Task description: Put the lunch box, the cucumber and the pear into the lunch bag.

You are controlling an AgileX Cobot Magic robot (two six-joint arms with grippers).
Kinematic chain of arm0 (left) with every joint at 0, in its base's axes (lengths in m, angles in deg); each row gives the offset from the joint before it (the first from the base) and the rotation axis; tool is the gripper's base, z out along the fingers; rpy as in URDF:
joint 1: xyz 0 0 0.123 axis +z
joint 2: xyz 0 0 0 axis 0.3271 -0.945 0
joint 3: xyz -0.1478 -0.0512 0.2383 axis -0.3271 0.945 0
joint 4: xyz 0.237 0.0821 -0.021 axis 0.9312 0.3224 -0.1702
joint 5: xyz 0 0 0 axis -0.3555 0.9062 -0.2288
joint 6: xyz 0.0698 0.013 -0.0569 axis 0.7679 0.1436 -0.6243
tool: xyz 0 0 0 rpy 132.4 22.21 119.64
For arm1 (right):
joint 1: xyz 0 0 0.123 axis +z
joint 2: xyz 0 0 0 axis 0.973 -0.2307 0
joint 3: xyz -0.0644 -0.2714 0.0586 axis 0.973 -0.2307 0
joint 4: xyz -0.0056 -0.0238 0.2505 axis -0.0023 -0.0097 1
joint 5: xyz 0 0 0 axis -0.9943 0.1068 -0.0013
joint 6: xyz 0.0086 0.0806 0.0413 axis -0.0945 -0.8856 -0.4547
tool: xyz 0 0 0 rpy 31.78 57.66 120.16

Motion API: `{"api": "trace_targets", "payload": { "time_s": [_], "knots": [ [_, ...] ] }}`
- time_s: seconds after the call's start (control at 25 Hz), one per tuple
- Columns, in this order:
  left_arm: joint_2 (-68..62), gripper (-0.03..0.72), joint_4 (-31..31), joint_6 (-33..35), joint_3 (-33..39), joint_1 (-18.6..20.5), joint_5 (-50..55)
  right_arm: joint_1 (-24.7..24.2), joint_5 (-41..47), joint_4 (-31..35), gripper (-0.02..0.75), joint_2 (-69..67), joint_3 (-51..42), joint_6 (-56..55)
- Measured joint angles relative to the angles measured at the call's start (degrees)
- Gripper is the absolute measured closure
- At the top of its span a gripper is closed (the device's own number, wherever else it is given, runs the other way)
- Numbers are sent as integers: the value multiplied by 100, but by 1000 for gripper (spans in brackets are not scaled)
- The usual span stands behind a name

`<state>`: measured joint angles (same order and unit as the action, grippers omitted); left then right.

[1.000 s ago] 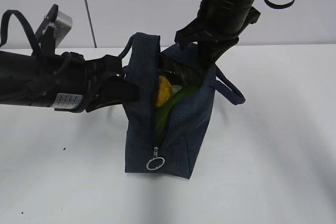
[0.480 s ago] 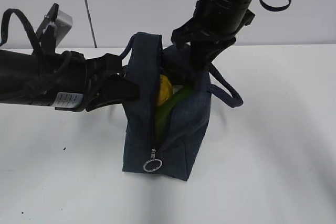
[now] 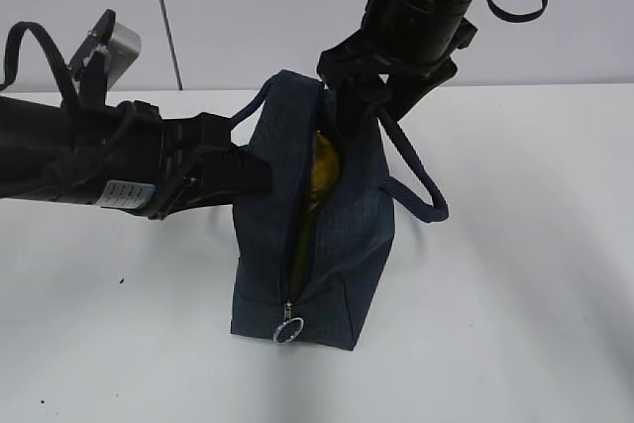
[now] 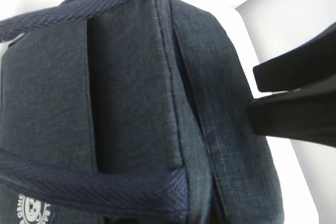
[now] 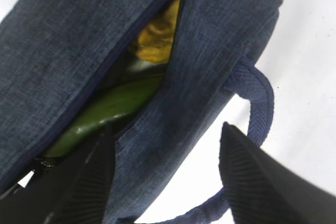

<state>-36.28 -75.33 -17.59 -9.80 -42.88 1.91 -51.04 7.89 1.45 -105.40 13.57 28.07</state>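
The navy lunch bag (image 3: 337,235) stands upright on the white table with its top zipper parted into a narrow slit. Through the slit I see the yellow pear (image 5: 155,38) and, below it, the green cucumber (image 5: 105,111). The lunch box does not show. My right gripper (image 5: 168,182) hangs over the bag's far end, open, one finger at the slit and the other outside the right wall. My left gripper (image 3: 260,173) rests against the bag's left side, fingers parted; its wrist view is mostly filled with bag fabric (image 4: 131,77), and its own jaws show at the right edge.
A rope handle (image 3: 416,185) loops out from the bag's right side and another crosses the left wall (image 4: 94,187). The metal ring pull (image 3: 287,330) hangs at the near bottom end of the zipper. The table edge and wall lie behind.
Both grippers have opened and let go of the bag's walls. The wide mouth has sprung back to a narrow slit, and the bag's top has shifted slightly right.
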Motion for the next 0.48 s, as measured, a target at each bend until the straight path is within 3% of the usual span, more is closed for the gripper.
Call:
{"api": "trace_targets", "payload": {
  "time_s": [0.32,0.48],
  "knots": [
    [0,414,27,0,0,0,45,0,0,27,247,120,0,0],
    [0,469,27,0,0,0,80,0,0,-207,247,521,0,-11]
  ]
}}
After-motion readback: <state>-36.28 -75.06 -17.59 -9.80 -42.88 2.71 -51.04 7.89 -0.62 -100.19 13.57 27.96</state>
